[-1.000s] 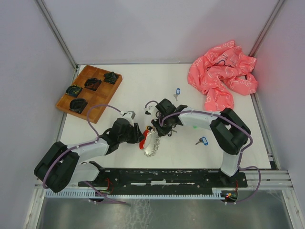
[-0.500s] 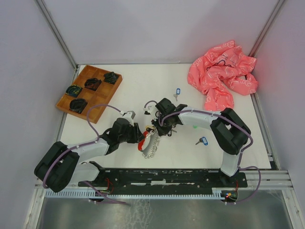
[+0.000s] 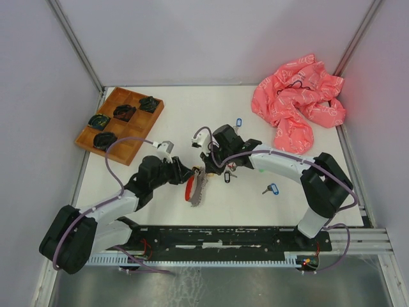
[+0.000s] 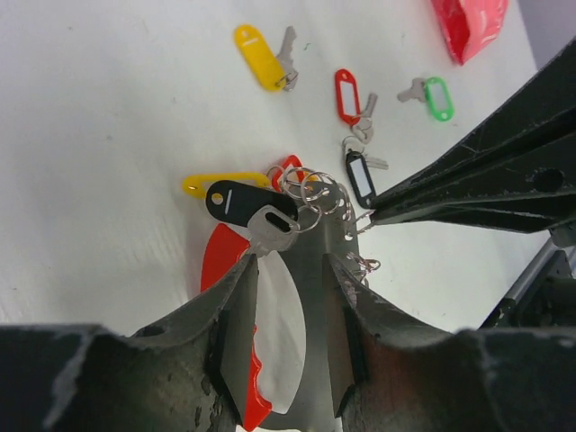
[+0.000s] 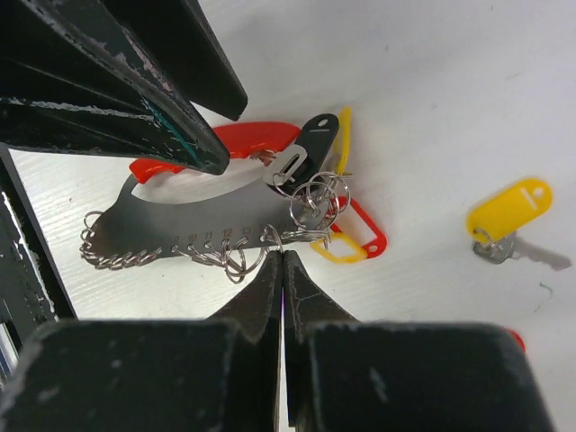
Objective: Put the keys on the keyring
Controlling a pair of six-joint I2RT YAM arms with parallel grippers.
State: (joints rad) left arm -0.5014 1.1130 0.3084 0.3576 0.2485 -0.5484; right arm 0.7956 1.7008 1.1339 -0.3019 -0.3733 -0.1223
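Standing by the white table point(image 3: 307, 173), I see both arms meet at the keyring point(image 3: 197, 186). It lies near the middle, towards the arms' side, its curved red piece on the left and its grey plate edged with little chain links. The left gripper point(image 4: 291, 261) sits on it with the fingers a short way apart, one over the red piece and one over the plate. It seems to hold the keyring, though how firmly I cannot tell. The right gripper point(image 5: 283, 256) has its jaws pressed together with no gap, the tip touching a small ring on the plate's edge; whether that ring is nipped I cannot tell. At the keyring's narrow end sits a bunch of split rings with a black-tagged key point(image 4: 237, 202), a yellow tag point(image 4: 225, 183) and a red tag point(image 4: 288, 166). A dark-tagged key point(image 4: 361, 178) lies just beside the right gripper's tip. Further off lie a yellow-tagged key point(image 4: 263, 52), a red-tagged key point(image 4: 349, 97) and a green-tagged key point(image 4: 434, 96). One blue-tagged key point(image 3: 238, 123) lies behind the right arm and a second blue-tagged key point(image 3: 271, 189) in front of it. A wooden tray point(image 3: 132, 148) with dark coiled items point(image 3: 124, 112) sits at the back left, and a crumpled pink cloth point(image 3: 297, 105) at the back right.
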